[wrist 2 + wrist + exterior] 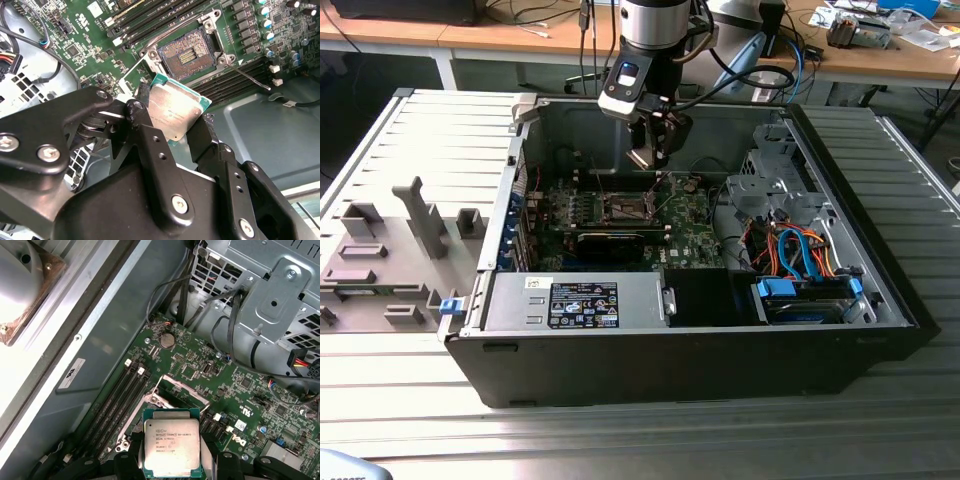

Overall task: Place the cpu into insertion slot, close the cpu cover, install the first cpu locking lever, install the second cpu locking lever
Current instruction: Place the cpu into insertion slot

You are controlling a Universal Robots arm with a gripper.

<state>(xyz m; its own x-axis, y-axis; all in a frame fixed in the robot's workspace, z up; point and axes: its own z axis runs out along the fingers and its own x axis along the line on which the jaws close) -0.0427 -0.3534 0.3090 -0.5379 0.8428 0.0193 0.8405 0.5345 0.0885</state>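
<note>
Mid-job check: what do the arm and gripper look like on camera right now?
The arm is a silver-grey and black cylinder, carrying a pale grey box with a blue spot. Black cables loop beside it. The gripper is matte black, with jointed, flat-sided linkage fingers joined by silver hex bolts and round-headed screws.

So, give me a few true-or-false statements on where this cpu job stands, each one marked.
1. The claw grips the cpu. True.
2. The cpu sits in the insertion slot. False: the slot is empty with its contacts bare, and the cpu hangs above the circuit board.
3. The computer case lies with its inside open. True.
4. The blue and orange cables lie at the exterior view's left end of the case. False: they lie at its right end.
</note>
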